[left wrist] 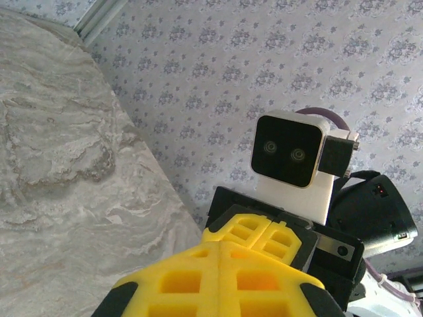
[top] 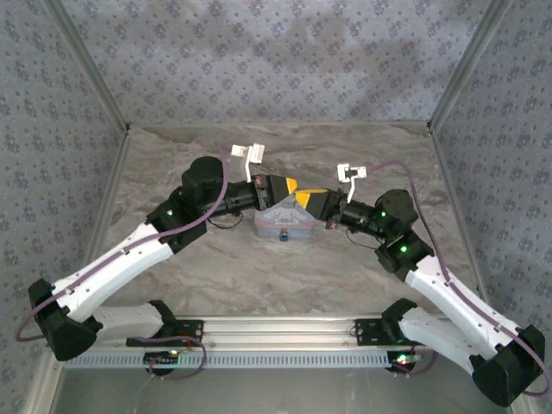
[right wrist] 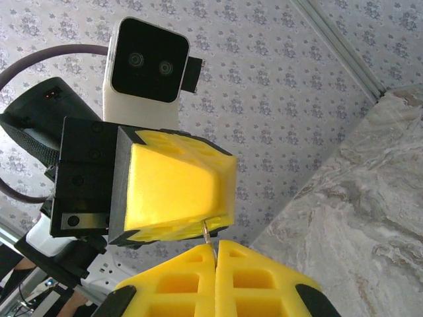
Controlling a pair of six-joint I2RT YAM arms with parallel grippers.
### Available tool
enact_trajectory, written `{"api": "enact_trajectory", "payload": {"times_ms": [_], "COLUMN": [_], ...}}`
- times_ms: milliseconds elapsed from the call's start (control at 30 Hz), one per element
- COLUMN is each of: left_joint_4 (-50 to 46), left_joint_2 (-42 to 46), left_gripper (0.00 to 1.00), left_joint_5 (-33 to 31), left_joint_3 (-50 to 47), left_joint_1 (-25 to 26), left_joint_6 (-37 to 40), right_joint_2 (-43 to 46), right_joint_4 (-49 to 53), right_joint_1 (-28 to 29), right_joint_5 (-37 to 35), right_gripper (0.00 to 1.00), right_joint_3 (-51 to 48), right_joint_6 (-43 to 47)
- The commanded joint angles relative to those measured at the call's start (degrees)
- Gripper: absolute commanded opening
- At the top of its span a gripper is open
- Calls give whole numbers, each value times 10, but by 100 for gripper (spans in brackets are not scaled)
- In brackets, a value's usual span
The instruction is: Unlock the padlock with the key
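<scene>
The right end effector (right wrist: 215, 248) has gridded yellow fingers (right wrist: 175, 285) pressed together.

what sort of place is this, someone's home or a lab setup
Probably a staged robot test booth: floral-patterned wall panels in aluminium frame posts, a marble-look tabletop, and an aluminium mounting rail.

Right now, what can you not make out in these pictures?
- Padlock, top view: too small; locked or open unclear.
- Metal tip, right wrist view: rest hidden by the right fingers; key or not, unclear.
- Tin, top view: far part covered by left fingers and right fingers.
</scene>
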State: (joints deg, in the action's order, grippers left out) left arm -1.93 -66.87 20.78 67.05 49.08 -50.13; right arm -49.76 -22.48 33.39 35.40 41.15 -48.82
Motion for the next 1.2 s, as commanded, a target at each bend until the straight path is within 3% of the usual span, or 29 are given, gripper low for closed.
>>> {"api": "enact_trajectory", "payload": {"times_ms": [0, 467, 700, 733, 767, 867, 967, 1167], "left_joint_4": [3, 18, 19, 12, 3, -21, -62, -126], "left_joint_2": [14, -10, 6, 9, 12, 23, 37, 68], "left_gripper": [0, 0, 0, 8, 28, 52, 54, 59], "left_joint_5": [2, 2, -9, -15, -21, -44, -75, -120], "left_joint_3": [3, 25, -1, -2, -3, -6, -16, -86], "left_joint_1": [1, 1, 1, 1, 1, 1, 0, 1], "left_joint_6": [8, 4, -5, -5, -2, 9, 19, 21], "right_joint_2": [13, 2, 25, 25, 25, 28, 38, 47], "right_joint_4": [-22, -5, -3, 5, 15, 50, 92, 242], "right_joint_1": [-15, 12, -27, -27, -25, -29, -41, -74], "right_joint_5": [-15, -16, -16, -13, -10, -13, -29, -126], "right_gripper": [0, 0, 0, 0, 0, 0, 0, 0], "right_joint_3": [1, -4, -11, -6, -1, 4, 10, 38], "right_joint_6": [-14, 3, -11, -5, 1, 19, 45, 123]}}
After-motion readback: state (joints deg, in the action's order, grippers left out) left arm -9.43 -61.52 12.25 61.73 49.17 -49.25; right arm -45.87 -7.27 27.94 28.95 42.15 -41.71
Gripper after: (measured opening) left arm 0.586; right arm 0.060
